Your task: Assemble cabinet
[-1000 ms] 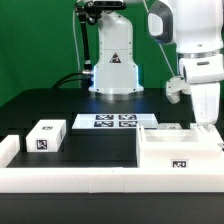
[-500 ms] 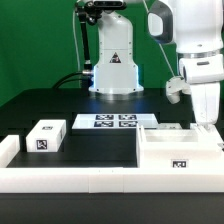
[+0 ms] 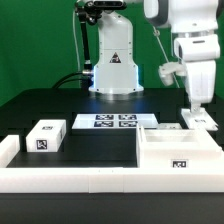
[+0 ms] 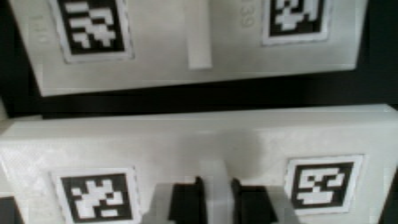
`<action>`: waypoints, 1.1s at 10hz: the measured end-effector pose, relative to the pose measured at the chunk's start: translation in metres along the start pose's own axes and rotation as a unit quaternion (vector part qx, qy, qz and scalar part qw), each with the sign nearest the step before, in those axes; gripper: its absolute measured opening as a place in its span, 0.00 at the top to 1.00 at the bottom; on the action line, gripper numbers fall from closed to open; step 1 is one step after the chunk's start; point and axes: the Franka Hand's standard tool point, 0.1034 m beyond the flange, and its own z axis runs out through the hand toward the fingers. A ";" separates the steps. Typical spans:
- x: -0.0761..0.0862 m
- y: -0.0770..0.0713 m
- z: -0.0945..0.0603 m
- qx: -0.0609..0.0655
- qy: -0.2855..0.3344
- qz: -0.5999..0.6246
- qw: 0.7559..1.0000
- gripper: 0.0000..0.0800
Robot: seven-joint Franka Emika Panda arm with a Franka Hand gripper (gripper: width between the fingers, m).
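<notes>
Above three o'clock on the tabletop (image 3: 95, 140), just behind the large white tagged plastic cabinet box (image 3: 165, 160), my claw (image 3: 193, 108) has just risen, barely parted and likely holding a thin part.

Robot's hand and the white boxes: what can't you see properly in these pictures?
- Hand: exterior view, fingertips too small and pale to pick out; open or shut unclear.
- Fingers: wrist view, cut off by the picture's edge, and blurred.
- Cabinet: the exterior view's right edge cuts it off; its front wall hides the inside.
</notes>
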 end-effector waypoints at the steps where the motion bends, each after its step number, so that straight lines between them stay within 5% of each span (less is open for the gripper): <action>1: -0.010 -0.003 -0.002 0.000 -0.003 -0.001 1.000 0.92; 4: -0.029 0.010 -0.007 0.002 -0.007 0.016 1.000 0.92; 11: -0.030 0.032 -0.006 -0.001 -0.001 0.028 1.000 0.92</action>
